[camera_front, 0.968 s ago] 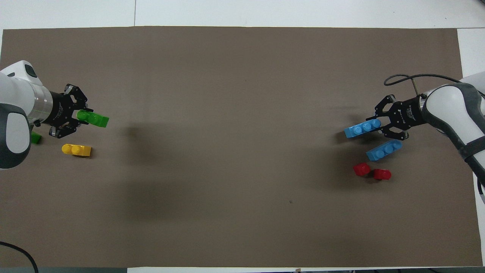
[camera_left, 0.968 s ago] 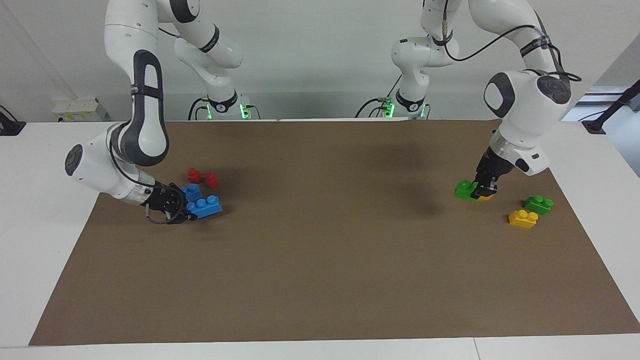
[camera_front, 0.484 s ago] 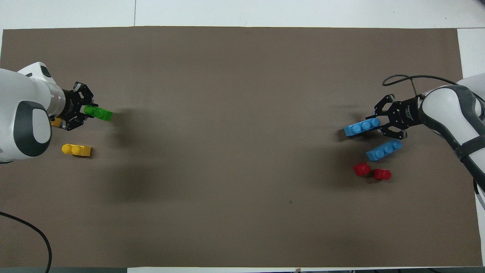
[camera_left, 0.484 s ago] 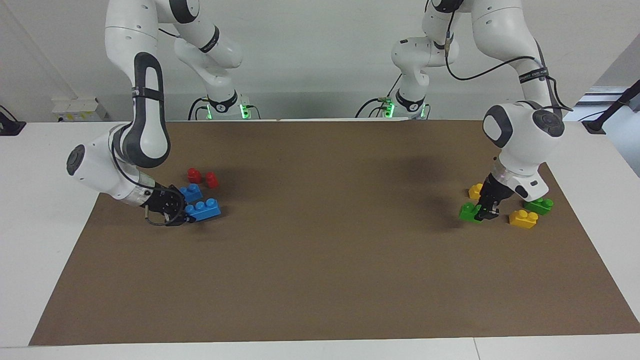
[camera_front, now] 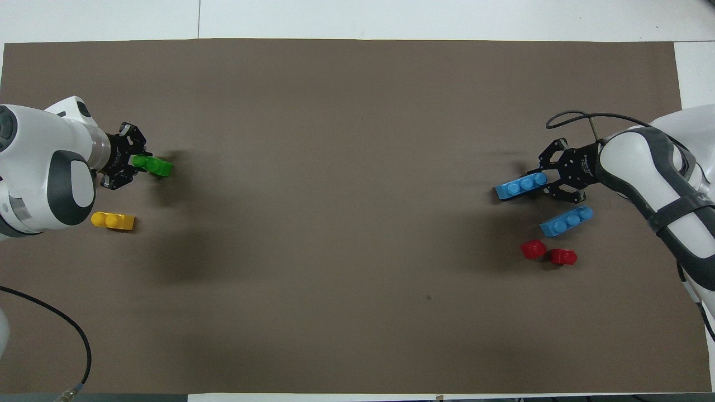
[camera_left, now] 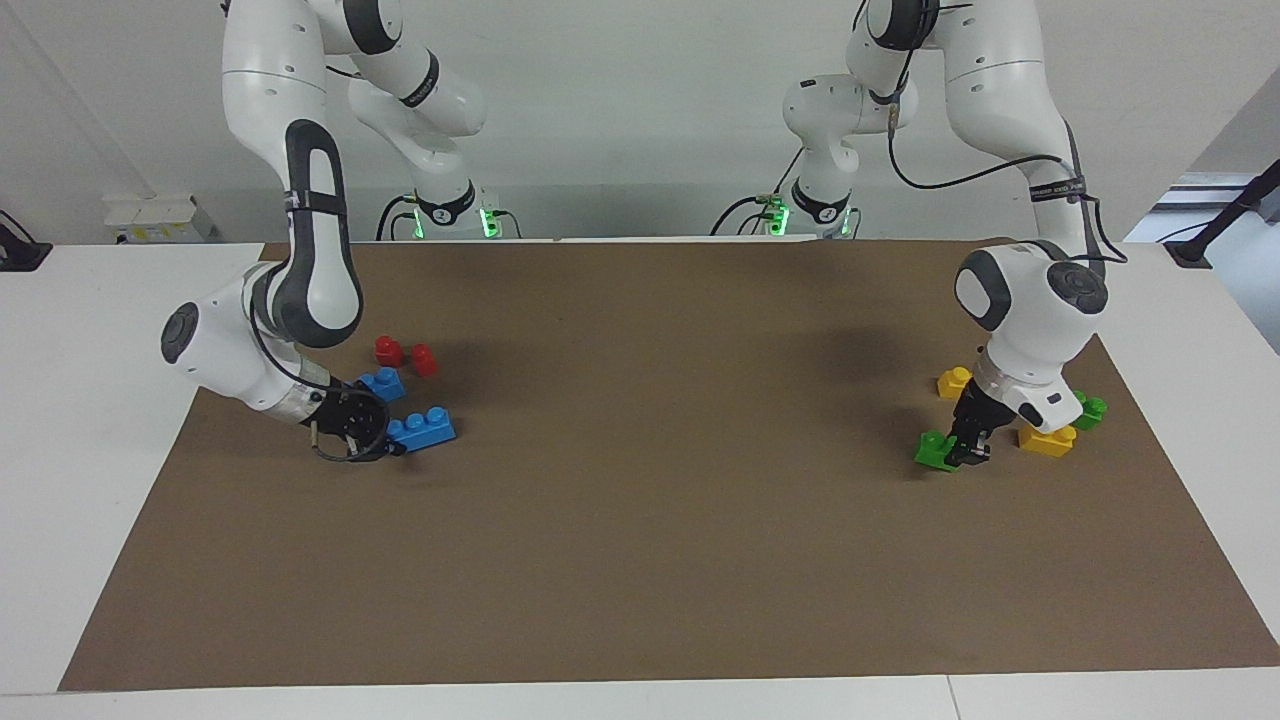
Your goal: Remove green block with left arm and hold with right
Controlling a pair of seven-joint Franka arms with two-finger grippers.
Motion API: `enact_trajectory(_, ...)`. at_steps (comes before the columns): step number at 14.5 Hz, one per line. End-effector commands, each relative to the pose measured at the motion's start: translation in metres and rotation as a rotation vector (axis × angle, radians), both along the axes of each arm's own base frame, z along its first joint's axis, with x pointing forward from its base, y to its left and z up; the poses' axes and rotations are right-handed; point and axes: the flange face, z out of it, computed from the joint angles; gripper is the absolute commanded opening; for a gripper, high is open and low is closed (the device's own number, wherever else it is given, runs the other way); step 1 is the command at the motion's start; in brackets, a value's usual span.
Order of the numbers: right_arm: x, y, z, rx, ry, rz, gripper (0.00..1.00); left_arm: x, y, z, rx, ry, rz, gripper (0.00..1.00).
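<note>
A small bright green block [camera_left: 936, 452] [camera_front: 155, 166] sits in my left gripper [camera_left: 966, 455] [camera_front: 138, 162], which is shut on one end of it. The block hangs low over the brown mat [camera_left: 640, 520] at the left arm's end; whether it touches the mat I cannot tell. A second green block [camera_left: 1092, 409] lies on the mat, half hidden by the left wrist. My right gripper [camera_left: 388, 443] [camera_front: 548, 181] is shut on the end of a blue three-stud brick [camera_left: 422, 429] [camera_front: 519, 186], low over the mat at the right arm's end.
Two yellow bricks [camera_left: 1046, 440] [camera_left: 953, 381] lie near the left gripper; the overhead view shows one yellow brick [camera_front: 113, 221]. Another blue brick [camera_left: 383, 383] [camera_front: 566, 221] and two red pieces [camera_left: 388, 350] [camera_left: 425, 360] lie close to the right gripper.
The left gripper has carried the green block away from the robots and lower. The right gripper has shifted its blue brick slightly toward the table's middle.
</note>
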Motion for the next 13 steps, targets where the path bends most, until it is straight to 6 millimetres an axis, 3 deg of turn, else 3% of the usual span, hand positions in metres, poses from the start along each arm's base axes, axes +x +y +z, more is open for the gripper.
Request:
enact_trajectory(1, -0.001, 0.000, -0.001, 0.001, -0.015, -0.009, 0.92, 0.006, 0.009, -0.005, 0.003, -0.021, -0.072, 1.00)
enact_trajectory(2, -0.001, 0.000, 0.002, 0.003, -0.012, -0.011, 0.97, 0.006, 0.008, -0.004, 0.010, -0.022, -0.129, 1.00)
enact_trajectory(5, 0.001, 0.004, 0.028, 0.006, -0.022, -0.023, 1.00, 0.005, 0.009, 0.006, 0.024, -0.031, -0.236, 1.00)
enact_trajectory(7, 0.001, 0.005, 0.051, 0.008, -0.025, -0.010, 1.00, 0.007, 0.003, 0.023, 0.028, -0.055, -0.248, 1.00)
enact_trajectory(10, -0.006, 0.018, 0.100, -0.016, -0.066, 0.062, 1.00, 0.000, 0.000, 0.061, 0.040, -0.057, -0.300, 1.00)
enact_trajectory(13, -0.019, 0.039, 0.152, -0.110, -0.116, 0.273, 1.00, -0.008, -0.004, 0.107, 0.057, -0.009, -0.416, 1.00)
